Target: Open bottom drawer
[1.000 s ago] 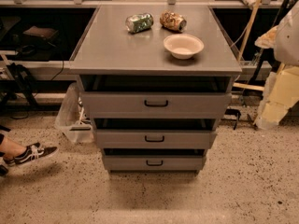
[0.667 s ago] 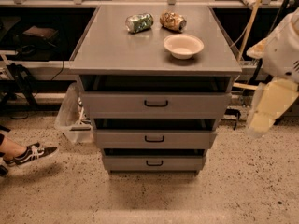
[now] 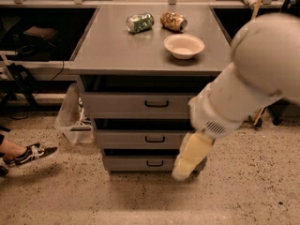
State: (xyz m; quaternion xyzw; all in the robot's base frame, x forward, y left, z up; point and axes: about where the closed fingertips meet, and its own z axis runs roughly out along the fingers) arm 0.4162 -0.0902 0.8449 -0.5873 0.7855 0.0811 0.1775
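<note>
Speckled floor; grey cabinet top (image 3: 117, 50): bowl (image 3: 184, 45), green can (image 3: 139, 23); gripper (image 3: 190, 156) covers bottom drawer (image 3: 136, 163) right end, grip state: cannot tell.

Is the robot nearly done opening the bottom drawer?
Not yet. Nothing looks done: the lowest grey metal drawer sits pushed in. The robot's pale pincer hangs in front of its right end, beside the small black handle, not on it. Gripping and pulling remain.

arm angled down, gripper (image 3: 182, 170) low ctr
</note>
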